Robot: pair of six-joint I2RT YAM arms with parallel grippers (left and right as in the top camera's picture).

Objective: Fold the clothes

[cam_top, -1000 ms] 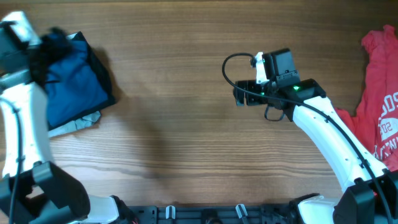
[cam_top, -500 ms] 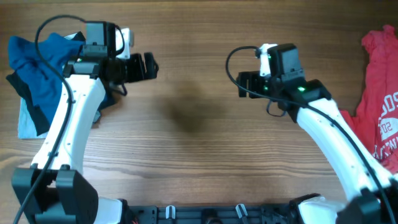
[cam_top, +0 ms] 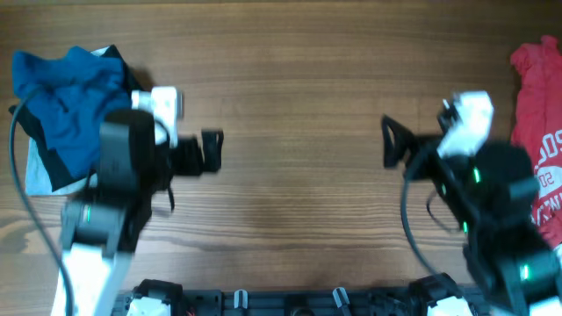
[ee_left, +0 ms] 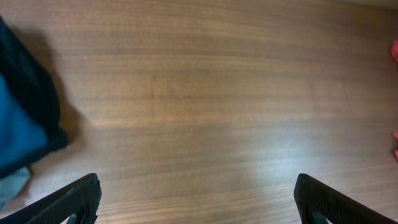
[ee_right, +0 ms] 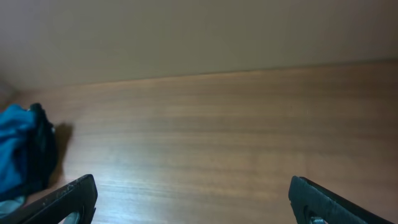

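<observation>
The crumpled blue shirt (cam_top: 66,101) lies heaped on a black garment (cam_top: 133,85) at the table's (cam_top: 290,79) far-left edge, its longer side running near to far. The red T-shirt (cam_top: 534,123) stretches the same way along the right edge, with its white print (cam_top: 546,175) at the near end. The left gripper (cam_top: 212,151) and right gripper (cam_top: 390,143) face each other over bare wood, both spread wide and empty. Both have drawn back toward their bases since half a second ago; the heap has not shifted

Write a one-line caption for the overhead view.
Left end effector and right end effector open between blue shirt and red T-shirt.
</observation>
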